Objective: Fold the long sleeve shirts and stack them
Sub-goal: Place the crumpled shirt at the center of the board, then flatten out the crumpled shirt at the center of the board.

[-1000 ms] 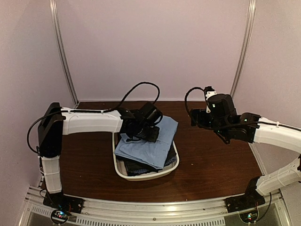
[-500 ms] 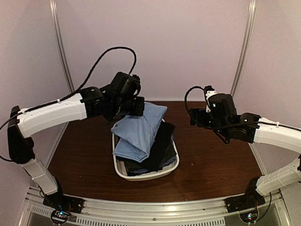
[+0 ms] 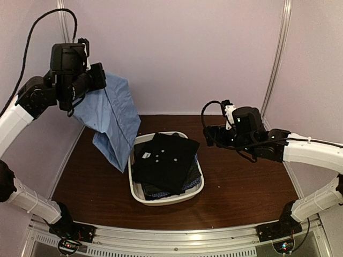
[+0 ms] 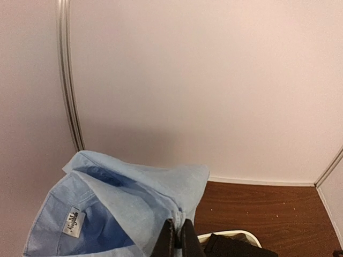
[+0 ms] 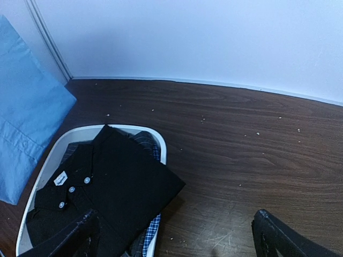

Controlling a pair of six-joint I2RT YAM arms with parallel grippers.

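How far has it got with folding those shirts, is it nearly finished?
Barely started. Done: no folded shirt lies on the table. In hand: the left end effector is shut on the blue shirt, hanging in the air left of the tub; the right end effector is open, empty. Left: folding it, then the black shirt and the checked shirt beneath, both in the tub.

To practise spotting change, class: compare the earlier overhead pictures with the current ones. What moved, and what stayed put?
The left fingers closed on the light blue shirt and lifted it out of the white tub, up and to the left, where it now hangs. That uncovered the black shirt lying on top in the tub. The tub stayed put; the right fingers stayed open to its right, barely shifting.
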